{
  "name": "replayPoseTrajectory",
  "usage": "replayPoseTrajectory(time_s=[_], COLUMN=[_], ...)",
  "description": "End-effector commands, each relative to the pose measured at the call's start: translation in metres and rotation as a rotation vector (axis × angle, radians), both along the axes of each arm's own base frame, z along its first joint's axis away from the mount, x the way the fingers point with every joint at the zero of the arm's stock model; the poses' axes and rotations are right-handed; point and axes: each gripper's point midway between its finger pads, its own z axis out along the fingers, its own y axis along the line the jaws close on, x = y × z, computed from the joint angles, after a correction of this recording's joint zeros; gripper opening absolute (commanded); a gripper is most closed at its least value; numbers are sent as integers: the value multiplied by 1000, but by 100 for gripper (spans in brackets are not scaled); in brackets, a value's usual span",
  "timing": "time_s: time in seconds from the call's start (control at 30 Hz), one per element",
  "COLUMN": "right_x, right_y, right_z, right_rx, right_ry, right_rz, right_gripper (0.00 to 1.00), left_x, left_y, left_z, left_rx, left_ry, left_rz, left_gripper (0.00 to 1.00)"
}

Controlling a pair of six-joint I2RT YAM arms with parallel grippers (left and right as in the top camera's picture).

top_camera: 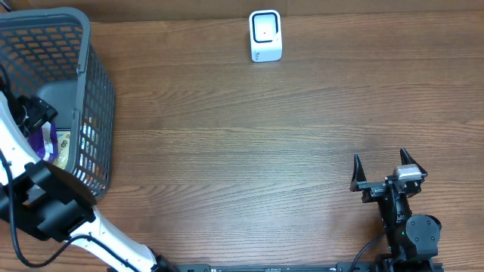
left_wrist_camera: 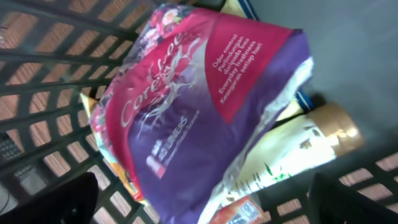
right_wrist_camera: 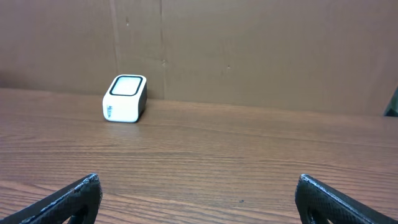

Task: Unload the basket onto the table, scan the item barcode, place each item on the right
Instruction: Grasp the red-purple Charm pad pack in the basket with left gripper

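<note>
Evidently the pink-and-purple pack (left_wrist_camera: 199, 106) lies inside the basket (top_camera: 98, 91), on top of other goods. The left gripper (left_wrist_camera: 214, 202) hangs just above it, jaws apart and empty. The right gripper (top_camera: 382, 170), well away from the basket, is likewise spread. The pack is probably light, soft and slick, so pinch across its bulging middle.

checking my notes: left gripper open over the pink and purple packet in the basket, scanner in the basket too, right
No: the overhead view shows the scanner on the table, apart from the basket. The left gripper is open over the packet.
</note>
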Motion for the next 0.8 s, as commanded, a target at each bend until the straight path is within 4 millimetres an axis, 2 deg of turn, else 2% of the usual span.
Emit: replayPoseTrajectory(time_s=[0.0,0.13,0.23,0.4,0.47,0.53,0.57,0.6,0.63,0.67,0.77], right_x=[0,0,0,0,0,0,0,0,0,0,0], right_y=[0,0,0,0,0,0,0,0,0,0,0], right_z=[-1,-1,-1,-1,-1,-1,-1,-1,-1,-1,-1], right_rx=[0,0,0,0,0,0,0,0,0,0,0], right_ry=[-8,-8,-8,-8,-8,-8,-8,-8,-8,-8,-8], right_rz=[-2,-2,-2,-2,-2,-2,-2,-2,-2,-2,-2], right_gripper=[100,100,100,100,100,100,100,100,100,100,100], left_x=[1,1,-2,-8,-9,-10,-11,-12,-13,-14,-17], left_y=[3,1,2,8,7,6,5,4,4,3,1], left_z=[-26,-46,-52,-50,-50,-50,-50,-50,-50,-50,-50], left_rx=[-27,-59,-60,-27,-31,-35,-38,-41,-45,-47,-56], left_ry=[72,122,150,185,192,198,201,205,209,212,224], left_rz=[-22,-25,-25,-23,-23,-23,-23,-24,-24,-24,-25], left_gripper=[100,96,93,54,47,45,40,27,8,4,4])
